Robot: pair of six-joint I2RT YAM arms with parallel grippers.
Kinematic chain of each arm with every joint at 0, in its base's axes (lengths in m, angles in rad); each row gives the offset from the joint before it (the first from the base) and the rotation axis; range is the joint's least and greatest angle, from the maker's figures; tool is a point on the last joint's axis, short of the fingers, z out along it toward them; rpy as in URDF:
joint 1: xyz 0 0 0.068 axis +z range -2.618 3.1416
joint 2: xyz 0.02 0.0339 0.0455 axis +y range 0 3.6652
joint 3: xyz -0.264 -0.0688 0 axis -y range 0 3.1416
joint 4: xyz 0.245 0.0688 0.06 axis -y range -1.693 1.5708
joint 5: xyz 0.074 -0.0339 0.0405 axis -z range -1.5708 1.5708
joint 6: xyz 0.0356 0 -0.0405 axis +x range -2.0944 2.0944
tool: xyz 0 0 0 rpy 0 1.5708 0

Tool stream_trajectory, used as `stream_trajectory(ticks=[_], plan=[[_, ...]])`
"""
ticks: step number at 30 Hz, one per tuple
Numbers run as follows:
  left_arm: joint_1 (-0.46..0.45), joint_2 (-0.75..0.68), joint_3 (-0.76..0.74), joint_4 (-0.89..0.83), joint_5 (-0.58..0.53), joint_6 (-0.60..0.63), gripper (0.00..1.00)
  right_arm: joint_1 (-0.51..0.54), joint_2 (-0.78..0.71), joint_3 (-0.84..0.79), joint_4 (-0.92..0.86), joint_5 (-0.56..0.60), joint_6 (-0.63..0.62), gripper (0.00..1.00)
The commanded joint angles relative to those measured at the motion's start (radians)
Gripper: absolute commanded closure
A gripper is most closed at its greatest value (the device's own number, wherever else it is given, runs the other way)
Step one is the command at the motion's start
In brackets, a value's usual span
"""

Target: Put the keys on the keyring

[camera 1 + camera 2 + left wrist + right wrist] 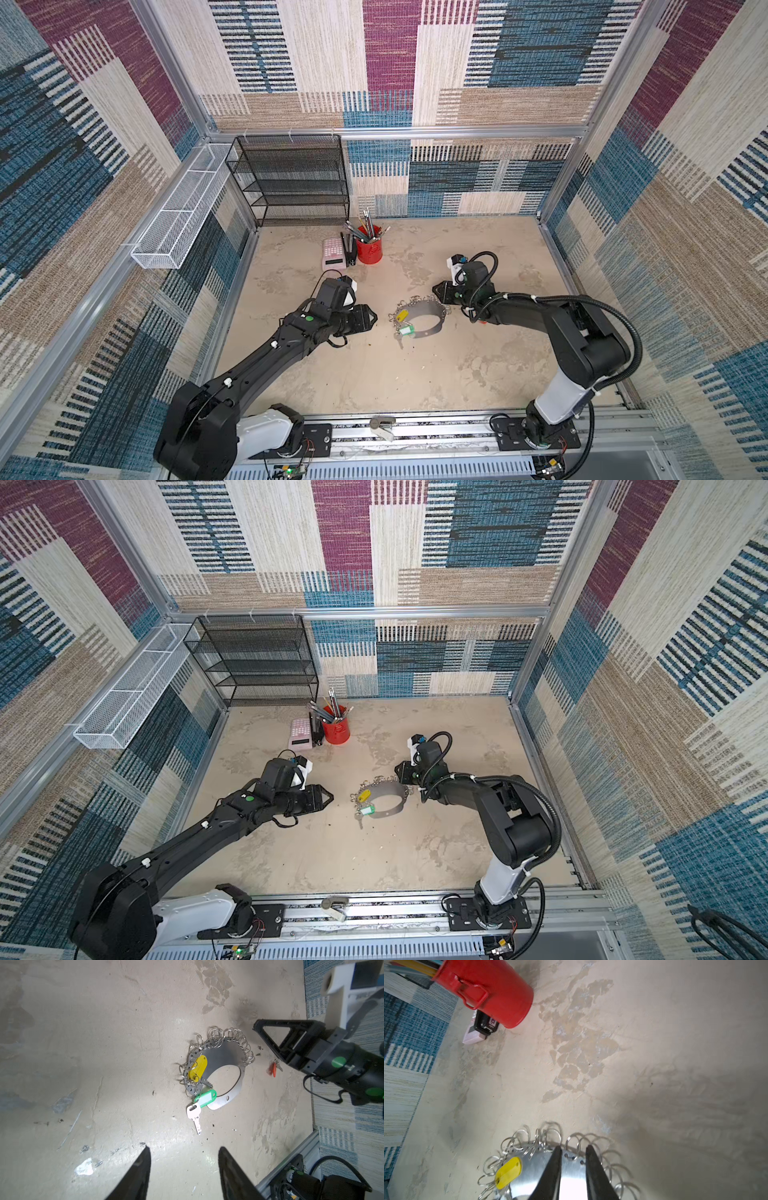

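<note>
The keyring (225,1056) lies flat near the middle of the table (104,1043), a grey curved band with its outer edge crowded with small split rings. Two keys already look hooked on at one end. The yellow tag (198,1068) rests on the band among the rings. The green tag (205,1098) sits at the band's tip, with its silver key (195,1114) trailing onto the table. The red key (273,1069) is not on: it lies loose on the table just beside the other end of the band, close under the right gripper. So we judge the job mostly done, with that red key left to pick up and thread onto a ring. The right gripper (573,1148) hangs over the ringed edge with its fingers drawn close and a narrow gap between them. We cannot tell whether they pinch a ring, the band or nothing. Its arm comes in from the near right, elbow bent, forearm crossing toward the centre and wrist tipped down. The left gripper (184,1148) is spread with nothing between its fingers. It points at the tag end of the keyring from near by without touching it, on an arm stretched diagonally from the near left. A red cup (500,995) stands well apart toward the back.
</note>
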Motion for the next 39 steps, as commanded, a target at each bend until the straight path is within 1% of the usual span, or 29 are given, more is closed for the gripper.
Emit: stream_trajectory(ticks=[1,5,7,10,14,17,22,25,26,27,29,30,32,34,35,37,39], plan=[[-0.01,0.014,-0.005,0.02,0.002,-0.034,0.47,0.003,0.063,0.062,-0.044,0.008,-0.024,0.8],[-0.024,0.028,0.003,0.03,0.002,-0.032,0.48,0.003,0.142,0.143,-0.098,0.007,-0.034,0.81],[-0.027,0.026,0.01,0.019,-0.004,-0.022,0.48,0.003,0.177,0.168,-0.134,-0.013,-0.036,0.81],[-0.028,0.007,0.02,-0.01,-0.031,-0.003,0.48,0.003,0.178,0.131,-0.14,-0.071,-0.021,0.81],[-0.029,-0.022,0.028,-0.05,-0.074,0.031,0.48,0.003,0.088,-0.023,-0.093,-0.115,0.016,0.81],[-0.029,-0.027,0.048,-0.079,-0.088,0.057,0.48,0.003,-0.001,-0.171,-0.039,-0.173,0.058,0.81],[-0.029,0.001,0.088,-0.11,-0.076,0.093,0.48,0.005,-0.135,-0.423,0.082,-0.244,0.162,0.81],[-0.036,0.035,0.113,-0.116,-0.038,0.118,0.48,0.005,-0.219,-0.49,0.129,-0.301,0.185,0.8],[-0.042,0.05,0.124,-0.121,-0.032,0.126,0.48,0.005,-0.247,-0.485,0.13,-0.301,0.179,0.79],[-0.048,0.069,0.138,-0.127,-0.027,0.132,0.48,0.003,-0.273,-0.466,0.115,-0.274,0.169,0.77],[-0.07,0.121,0.176,-0.136,-0.013,0.136,0.49,0.002,-0.309,-0.405,0.072,-0.196,0.141,0.67],[-0.088,0.146,0.197,-0.141,-0.013,0.137,0.49,0.002,-0.314,-0.371,0.057,-0.176,0.134,0.63],[-0.136,0.203,0.235,-0.145,-0.016,0.123,0.5,0.002,-0.31,-0.318,0.069,-0.178,0.135,0.6],[-0.188,0.263,0.255,-0.113,-0.006,0.094,0.5,0.002,-0.302,-0.293,0.104,-0.192,0.15,0.54],[-0.206,0.292,0.265,-0.1,-0.011,0.075,0.5,0.001,-0.296,-0.289,0.121,-0.197,0.156,0.53],[-0.231,0.355,0.285,-0.067,-0.026,0.033,0.5,0.0,-0.273,-0.282,0.152,-0.212,0.162,0.5],[-0.239,0.409,0.301,-0.028,-0.034,-0.005,0.48,0.0,-0.253,-0.275,0.156,-0.225,0.159,0.47]])
